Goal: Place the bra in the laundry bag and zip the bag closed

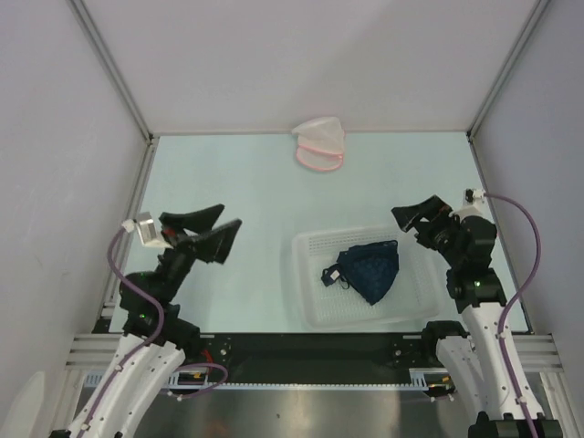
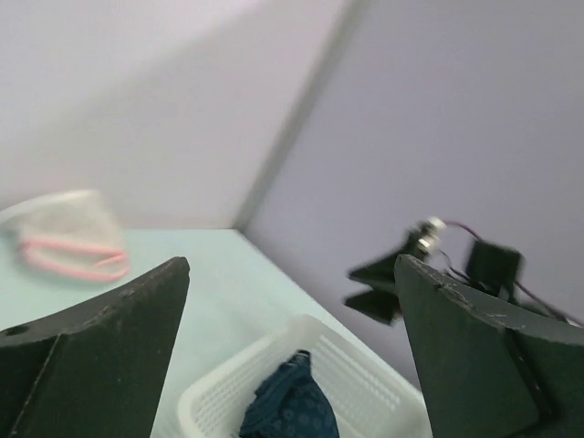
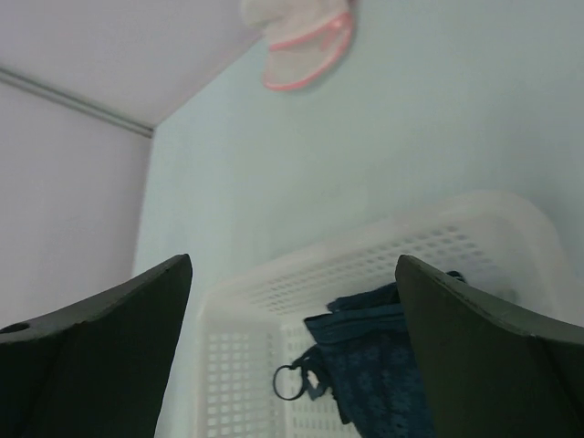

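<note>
- Pale table (image 1: 228,182) is carrying a white basket (image 1: 306,274), with the bra (image 1: 370,269) lying inside it.
- Laundry bag (image 1: 319,144) is sitting at the table's far edge.
- Left pincer (image 1: 230,215) and right pincer (image 1: 402,223) are hovering wide open.

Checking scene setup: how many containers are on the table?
2. The laundry bag sits at the far end, centre; the white basket sits at the near side, right of centre, holding the bra. Nothing seems hidden.

Navy cloth bra (image 1: 372,272), perforated white plastic basket (image 1: 306,285) (matt), translucent white mesh laundry bag (image 1: 319,144) with pink trim.
</note>
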`<state>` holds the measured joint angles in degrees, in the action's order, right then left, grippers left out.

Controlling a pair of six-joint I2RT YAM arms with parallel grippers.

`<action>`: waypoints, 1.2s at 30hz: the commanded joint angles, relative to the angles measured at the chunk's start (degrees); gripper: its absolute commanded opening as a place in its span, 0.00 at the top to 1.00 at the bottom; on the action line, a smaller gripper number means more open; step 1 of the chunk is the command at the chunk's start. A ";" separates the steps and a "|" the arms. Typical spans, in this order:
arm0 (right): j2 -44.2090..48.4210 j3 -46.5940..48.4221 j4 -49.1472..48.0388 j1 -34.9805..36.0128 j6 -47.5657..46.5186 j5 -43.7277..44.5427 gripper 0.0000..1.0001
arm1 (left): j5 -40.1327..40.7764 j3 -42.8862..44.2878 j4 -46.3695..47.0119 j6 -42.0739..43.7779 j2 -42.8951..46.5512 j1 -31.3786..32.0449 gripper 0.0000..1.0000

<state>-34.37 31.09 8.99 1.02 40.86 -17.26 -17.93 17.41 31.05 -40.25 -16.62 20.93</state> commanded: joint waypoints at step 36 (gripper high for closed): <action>-10.02 28.06 31.96 -1.19 -17.84 1.09 0.00 | -1.66 94.04 -40.38 -20.20 -118.18 -3.09 0.13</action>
<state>-45.41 57.12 41.91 -0.43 22.33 -17.04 -17.91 108.36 -18.94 -47.77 -130.91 17.06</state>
